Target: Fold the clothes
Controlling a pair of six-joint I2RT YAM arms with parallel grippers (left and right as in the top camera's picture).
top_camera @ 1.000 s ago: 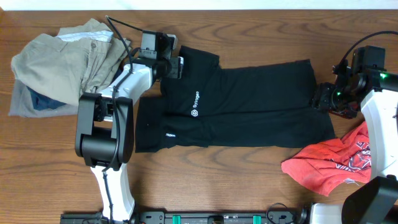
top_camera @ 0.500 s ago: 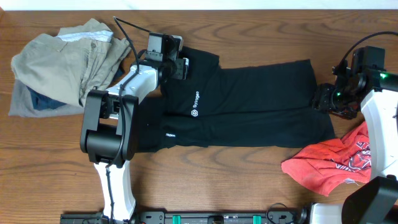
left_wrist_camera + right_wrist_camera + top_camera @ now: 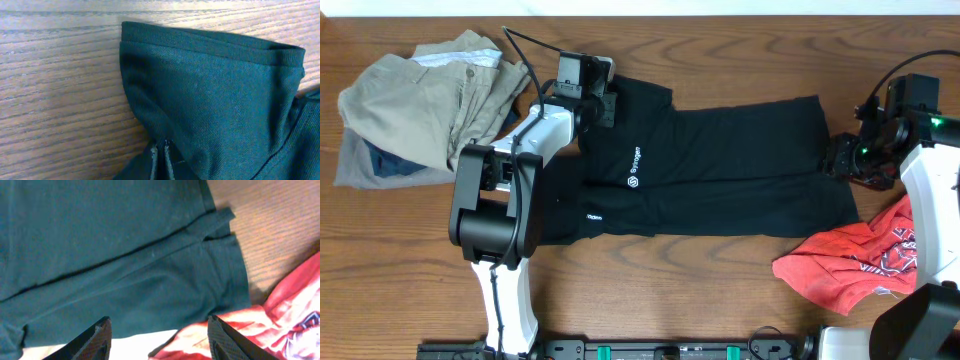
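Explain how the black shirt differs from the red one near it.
The black shirt lies spread flat on the wooden table; the red tee sits crumpled in a heap. The black shirt covers far more surface than the red tee. The left gripper pinches the black shirt's edge; nothing holds the red tee. Both carry white print and rest on that table.

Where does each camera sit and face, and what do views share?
Overhead: above the table, facing down on black shirt, khaki pile, red tee; left arm, right arm show.
Left wrist: close on the shirt's edge; left end effector shut on it.
Right wrist: facing down on shirt hem, red tee; right end effector open.
Shared: black shirt, all views.
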